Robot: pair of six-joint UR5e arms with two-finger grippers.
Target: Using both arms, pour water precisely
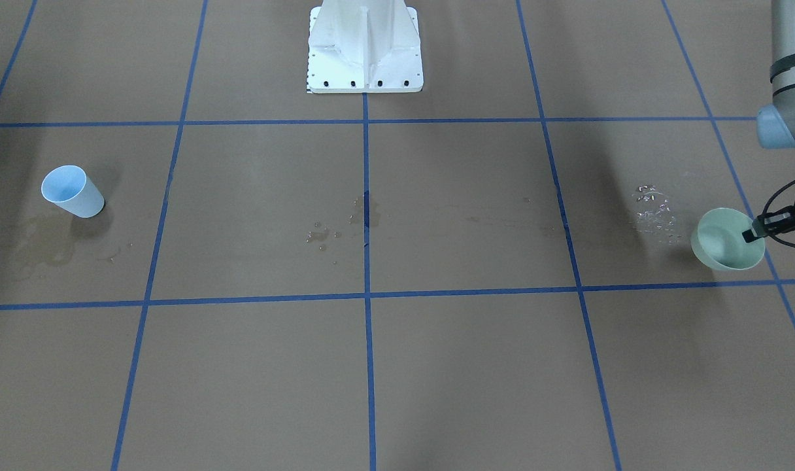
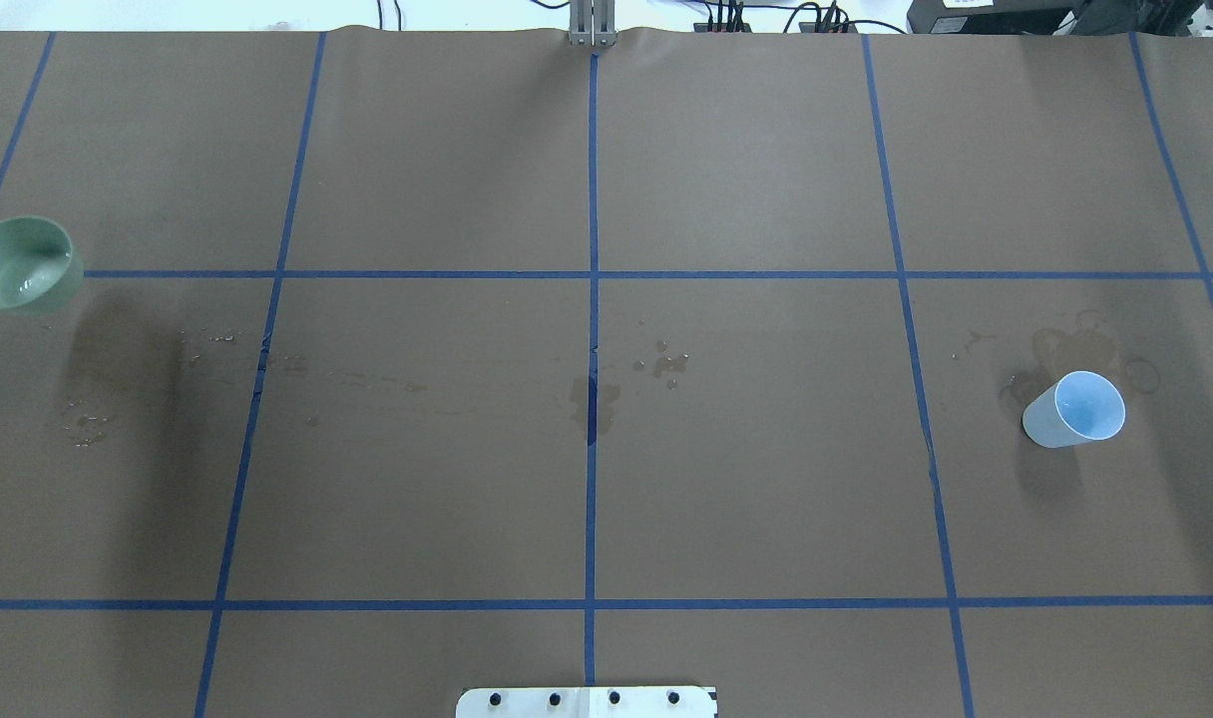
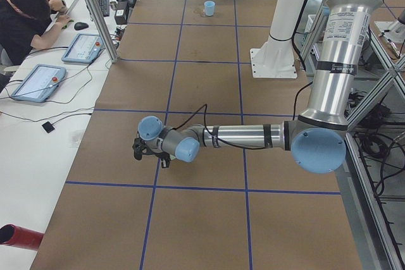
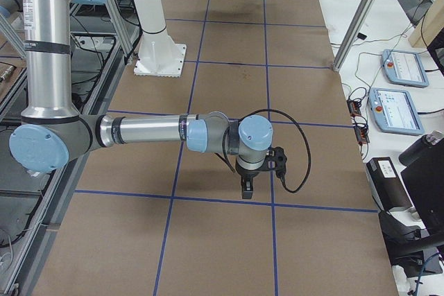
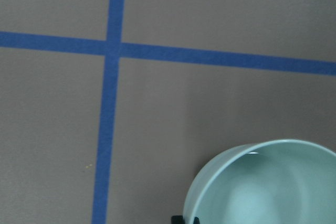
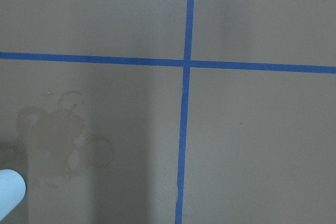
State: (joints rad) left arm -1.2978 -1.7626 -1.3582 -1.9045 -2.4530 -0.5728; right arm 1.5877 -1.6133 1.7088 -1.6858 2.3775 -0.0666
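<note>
Pale blue cup (image 1: pixel 72 191) upright near the right edge of the worktop (image 1: pixel 437 366), contents unclear, right arm (image 4: pixel 139 129) with jaws impossible to judge, water (image 1: pixel 652 210) as glinting drops near the left edge, beyond them a green bowl (image 1: pixel 724 245), left arm (image 1: pixel 790 65) with jaws clamped on its rim
</note>
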